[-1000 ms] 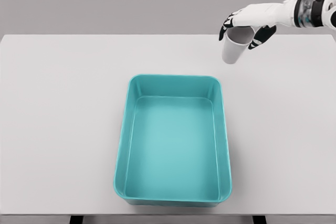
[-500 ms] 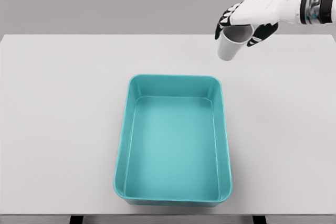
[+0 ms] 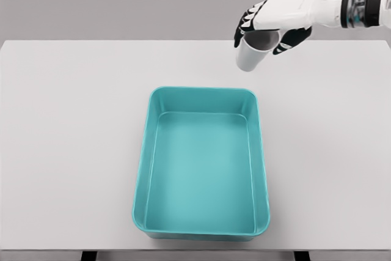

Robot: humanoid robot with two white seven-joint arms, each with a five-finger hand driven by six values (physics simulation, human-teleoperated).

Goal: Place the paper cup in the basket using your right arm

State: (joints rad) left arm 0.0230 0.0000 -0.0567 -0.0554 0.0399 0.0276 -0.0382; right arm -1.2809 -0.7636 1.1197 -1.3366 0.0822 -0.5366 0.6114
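A white paper cup hangs in the air, held near its rim by my right hand, whose fingers are curled around it. The cup tilts slightly, its bottom toward the lower left. It is above the table, just beyond the far right corner of the teal basket. The basket is a rectangular tub with nothing inside, standing in the middle of the table. My right arm comes in from the upper right. The left arm is out of view.
The white table stretches across the view, with its front edge at the bottom. A grey wall stands behind it.
My right hand has carried the cup to the left and a little upward, closer to the basket's far right corner.
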